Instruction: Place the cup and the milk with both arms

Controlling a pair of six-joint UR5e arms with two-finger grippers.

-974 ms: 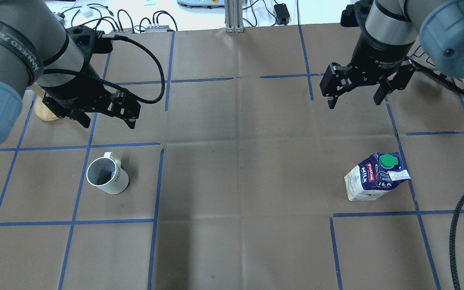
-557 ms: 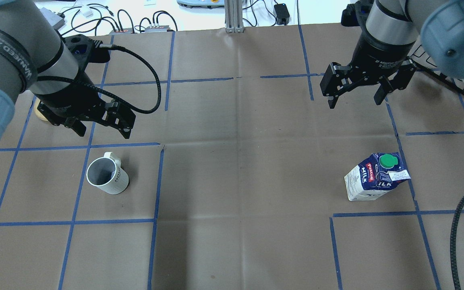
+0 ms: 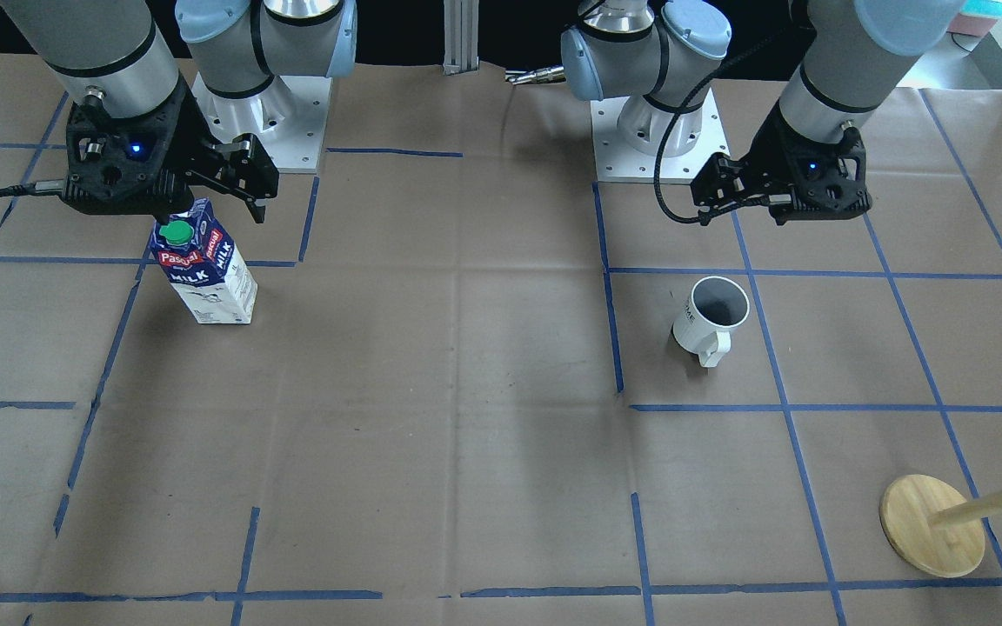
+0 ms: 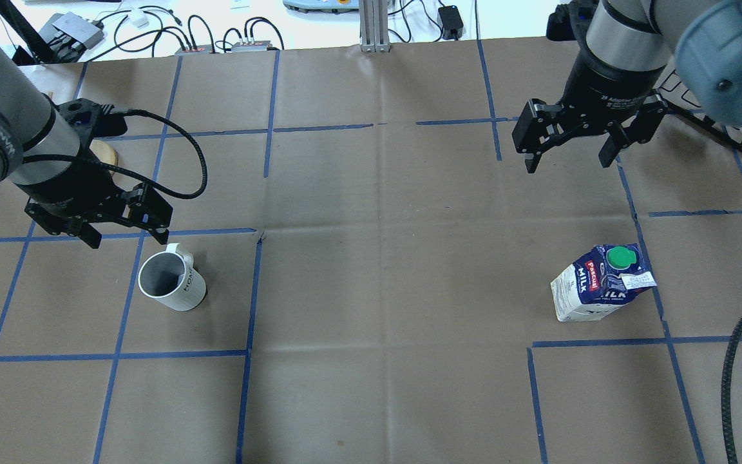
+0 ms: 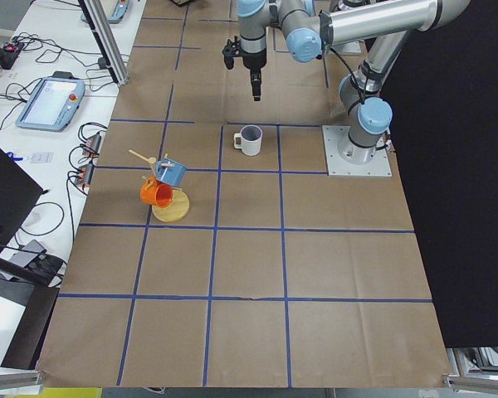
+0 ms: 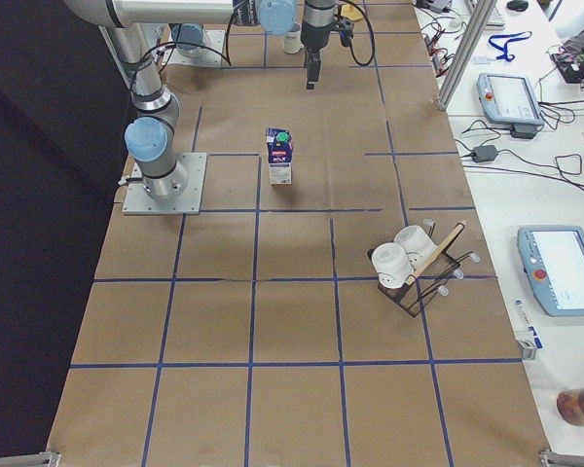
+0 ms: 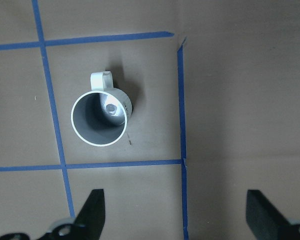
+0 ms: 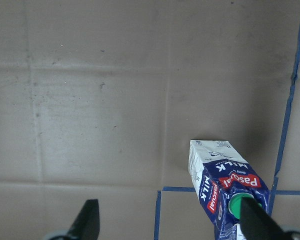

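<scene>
Bright, even light from above falls on the matte brown table (image 4: 384, 258). The milk (image 3: 203, 269) and cup (image 3: 710, 315) throw only soft, short shadows, and a small glint shows inside the cup in the left wrist view. Views are sharp, save dark, slightly blurred fingers (image 7: 92, 210) at the wrist views' lower edges; the white desk (image 4: 332, 26) beyond looks washed out.

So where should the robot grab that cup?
Probably the rim, from straight above: the cup stands upright with its mouth open, so one finger can go inside and one outside the wall. Pick a stretch away from the handle, which points away from the robot. The left gripper hangs open nearby.
</scene>
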